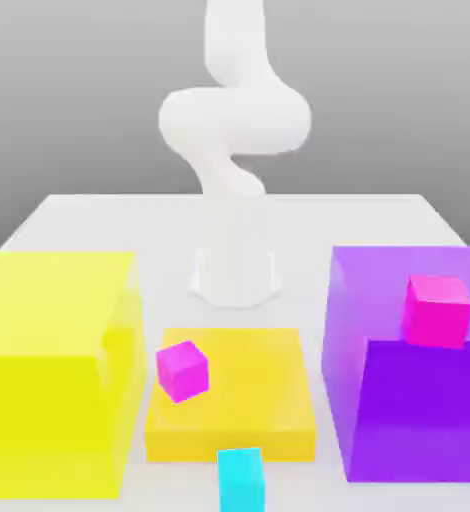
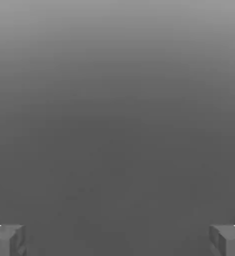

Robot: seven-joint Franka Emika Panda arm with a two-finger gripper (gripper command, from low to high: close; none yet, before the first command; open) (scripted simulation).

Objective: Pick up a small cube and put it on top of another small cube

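At the table's point(image 1: 79, 215) near edge, before the low yellow block point(image 1: 239, 400), the cyan cube point(image 1: 241, 480) is seen, far below the raised arm point(image 1: 234, 130); the fingers point(image 2: 7, 240) are spread wide, grasping nothing.

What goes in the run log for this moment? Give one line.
stage: start | gripper: open, empty | cyan cube: on table, front of flat yellow block | magenta cube: on that block | stacked: no

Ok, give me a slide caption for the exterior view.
White robot arm behind big yellow and purple blocks, small magenta cubes and a small bright cyan cube.
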